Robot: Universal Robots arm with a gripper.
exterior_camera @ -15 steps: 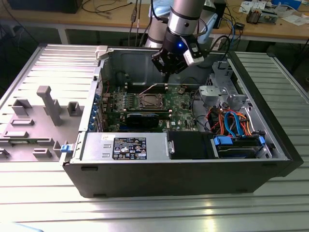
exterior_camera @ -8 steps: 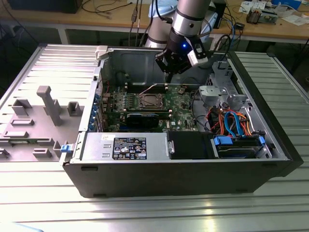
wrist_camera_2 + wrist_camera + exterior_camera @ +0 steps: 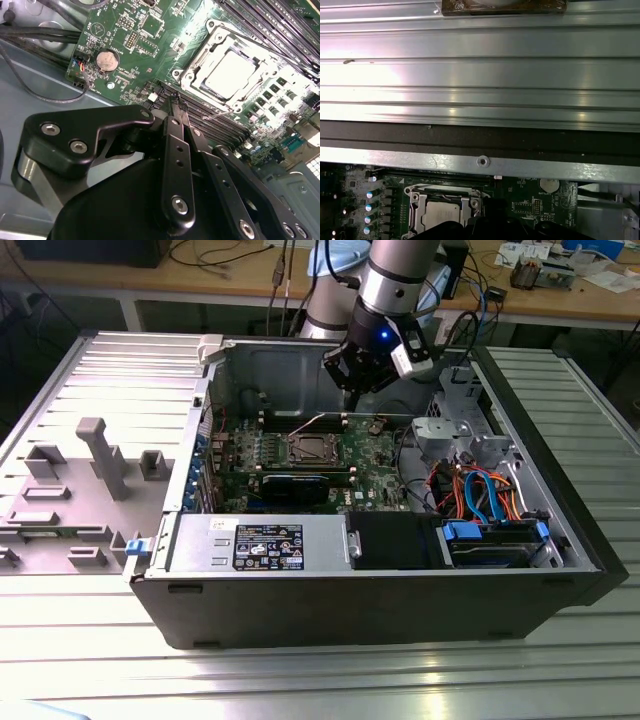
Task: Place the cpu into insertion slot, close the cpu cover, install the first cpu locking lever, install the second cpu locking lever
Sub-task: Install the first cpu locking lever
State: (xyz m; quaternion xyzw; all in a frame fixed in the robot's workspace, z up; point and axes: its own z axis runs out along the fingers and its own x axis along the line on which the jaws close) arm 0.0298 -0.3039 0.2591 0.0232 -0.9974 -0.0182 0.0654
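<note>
Already looks past step 1, with the cpu (image 3: 231,72) lying flat in the insertion slot (image 3: 306,447) on the green motherboard (image 3: 125,60), inside the open computer case (image 3: 400,610) on the ribbed metal desk (image 3: 300,680). Appears past step 2 as well, judging by the cpu cover (image 3: 200,60) lying down around the chip, its square cut-out framing the silvery top in both wrist views. Cannot be called fully latched, though: seems to leave at least 1 locking lever (image 3: 308,422) raised, going by a thin pale wire slanting up over the socket in the exterior view. Cannot settle the state of the other lever from these pictures. Leaves, by that reading, the lever steps not yet finished.

Finds the gripper (image 3: 176,102) above the board, near the socket but apart from it, toward the rear wall of the case in the exterior view. Shows the jaws pressed together in the second wrist view and pinching nothing. Touches neither cover nor lever, as far as can be told.
</note>
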